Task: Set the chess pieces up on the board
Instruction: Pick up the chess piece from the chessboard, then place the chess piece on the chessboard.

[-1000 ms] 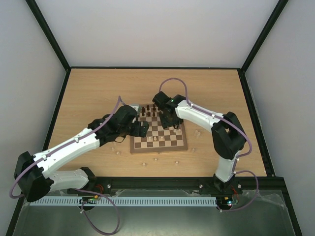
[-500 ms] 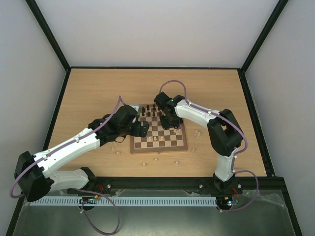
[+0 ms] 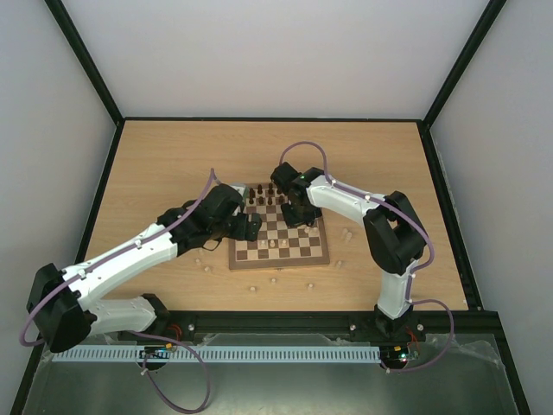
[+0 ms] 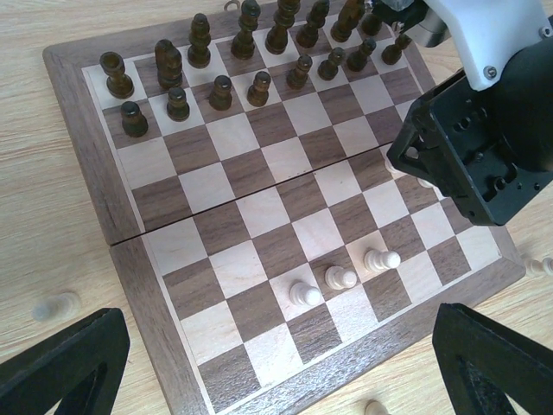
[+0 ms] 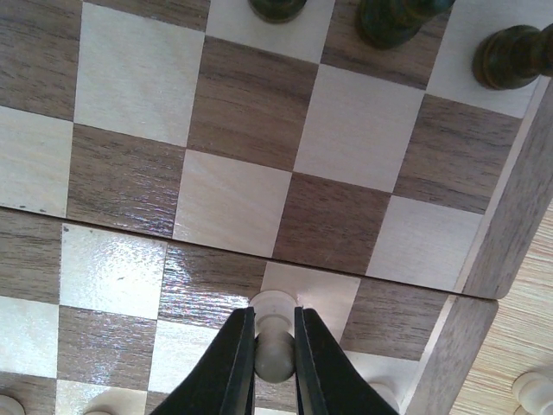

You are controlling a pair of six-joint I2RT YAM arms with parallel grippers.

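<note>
The chessboard [image 3: 279, 233] lies at the table's middle; it also fills the left wrist view [image 4: 173, 251] and the right wrist view [image 5: 251, 104]. Dark pieces [image 4: 216, 86] stand in two rows at its far side. Three pale pawns [image 4: 341, 277] stand near its near edge. My right gripper [image 5: 275, 337] is shut on a pale pawn [image 5: 275, 346], held upright just over the board near its right edge [image 3: 298, 212]. My left gripper [image 3: 249, 226] hovers over the board's left edge; its fingers [image 4: 60, 363] stand wide apart and empty.
Several loose pale pieces lie on the tabletop: two right of the board [image 3: 346, 233], some before it [image 3: 273, 280], some left of it [image 3: 206, 267]. Black frame rails edge the table [image 3: 259, 322].
The right gripper has barely moved over the board's right side. The left arm has barely moved.
</note>
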